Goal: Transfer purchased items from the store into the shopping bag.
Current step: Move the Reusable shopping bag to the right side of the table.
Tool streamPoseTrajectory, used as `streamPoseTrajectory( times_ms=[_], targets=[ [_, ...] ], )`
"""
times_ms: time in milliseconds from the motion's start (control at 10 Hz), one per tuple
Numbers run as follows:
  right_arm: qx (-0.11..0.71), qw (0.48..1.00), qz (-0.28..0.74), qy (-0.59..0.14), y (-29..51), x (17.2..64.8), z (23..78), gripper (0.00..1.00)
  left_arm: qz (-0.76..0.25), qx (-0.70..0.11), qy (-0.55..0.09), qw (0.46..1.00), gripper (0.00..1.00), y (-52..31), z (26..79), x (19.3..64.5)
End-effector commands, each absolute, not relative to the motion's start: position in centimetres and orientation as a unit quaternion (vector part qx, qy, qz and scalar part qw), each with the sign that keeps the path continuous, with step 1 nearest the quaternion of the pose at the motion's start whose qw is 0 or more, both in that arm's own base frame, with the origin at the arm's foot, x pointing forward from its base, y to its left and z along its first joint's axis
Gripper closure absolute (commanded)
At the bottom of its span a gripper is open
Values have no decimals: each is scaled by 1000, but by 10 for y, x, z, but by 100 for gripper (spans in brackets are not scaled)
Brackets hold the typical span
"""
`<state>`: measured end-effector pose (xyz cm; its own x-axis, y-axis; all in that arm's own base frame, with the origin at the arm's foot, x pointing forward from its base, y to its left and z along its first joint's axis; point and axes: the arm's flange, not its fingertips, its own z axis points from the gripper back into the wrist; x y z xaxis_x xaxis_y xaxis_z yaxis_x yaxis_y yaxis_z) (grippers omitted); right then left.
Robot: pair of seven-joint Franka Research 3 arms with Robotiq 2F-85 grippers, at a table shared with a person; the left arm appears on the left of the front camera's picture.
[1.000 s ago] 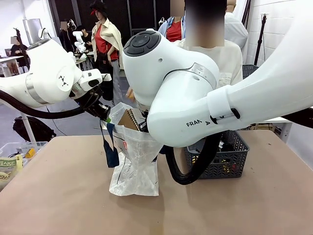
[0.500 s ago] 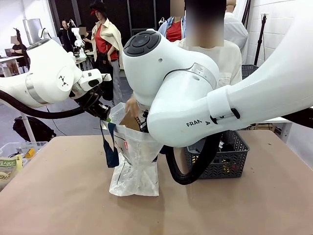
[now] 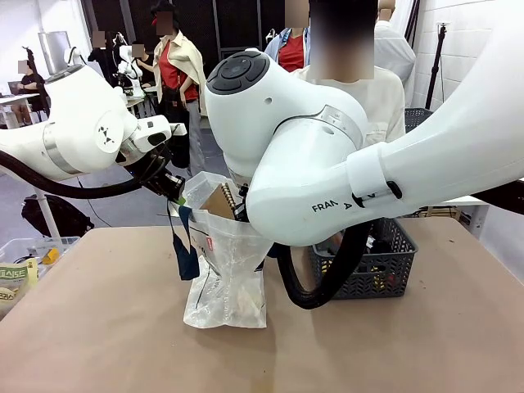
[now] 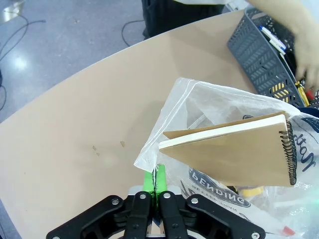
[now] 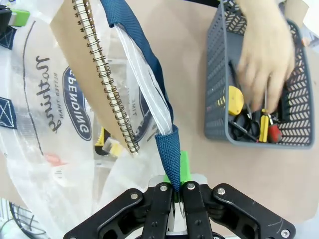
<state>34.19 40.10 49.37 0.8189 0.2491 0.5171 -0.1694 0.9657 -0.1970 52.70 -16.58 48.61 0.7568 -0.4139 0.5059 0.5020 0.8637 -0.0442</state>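
Shopping bag (image 5: 76,107): dark oval badge reads "SPENDING" in capitals, a smaller line beneath too fine to make out; beside it a black script word starting "Noth", the rest unclear. Right arm (image 3: 327,205): grey "FRAN", then "A", the gap between them plain white. Pack (image 3: 10,282) at the table's left edge: "TAKE".

Notebook (image 3: 217,199) in shopping bag (image 3: 225,278); basket (image 3: 397,266) at right.

White rounded arms (image 3: 311,147), thick black cable (image 3: 304,288), black screw-studded left claw (image 4: 154,177) and right claw (image 5: 178,175), green pads (image 4: 148,180).
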Motion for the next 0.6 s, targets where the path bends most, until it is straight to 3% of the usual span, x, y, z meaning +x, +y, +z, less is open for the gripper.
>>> streamPoseTrajectory(
  times_ms=[0,500],
  targets=[
    [-75,950,110,-283,400,342,492,100,-243,-89,-249,933,100,-164,488,527],
    [-75,950,110,-283,400,342,492,100,-243,-89,-249,933,100,-164,488,527]
  ],
)
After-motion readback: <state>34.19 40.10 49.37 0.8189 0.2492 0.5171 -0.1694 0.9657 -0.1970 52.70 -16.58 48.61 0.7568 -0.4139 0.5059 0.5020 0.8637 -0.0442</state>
